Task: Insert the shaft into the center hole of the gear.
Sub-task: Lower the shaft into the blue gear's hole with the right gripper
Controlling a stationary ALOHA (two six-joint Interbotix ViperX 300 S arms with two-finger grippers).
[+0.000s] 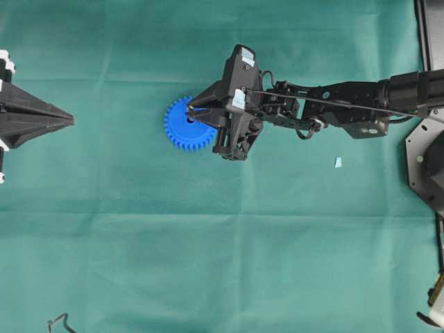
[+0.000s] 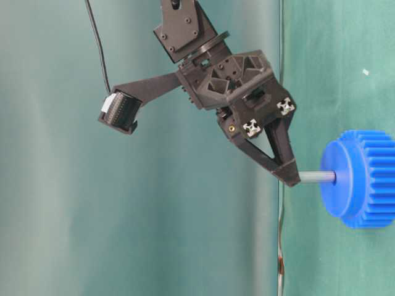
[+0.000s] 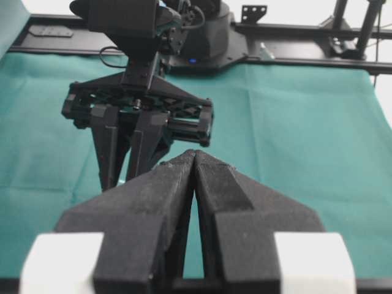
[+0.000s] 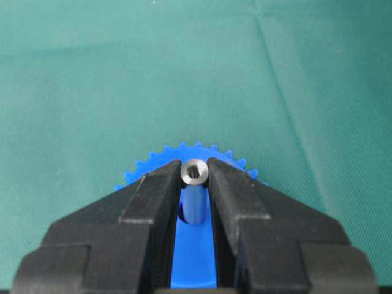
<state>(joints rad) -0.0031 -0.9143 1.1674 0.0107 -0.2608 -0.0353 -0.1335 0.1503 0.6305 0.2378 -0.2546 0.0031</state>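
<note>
Shaft stands upright on the gear, lower end on the raised hub just beside the center hole; top end is pinched by the right end effector, closed on it. Gear lies flat on the green desk. Left end effector sits well apart at the desk's edge, fingers pressed together, holding nothing. Small pale scrap lies beside the right arm.

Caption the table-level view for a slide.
Right gripper holds the shaft, its far end meeting the blue gear at its hub.
</note>
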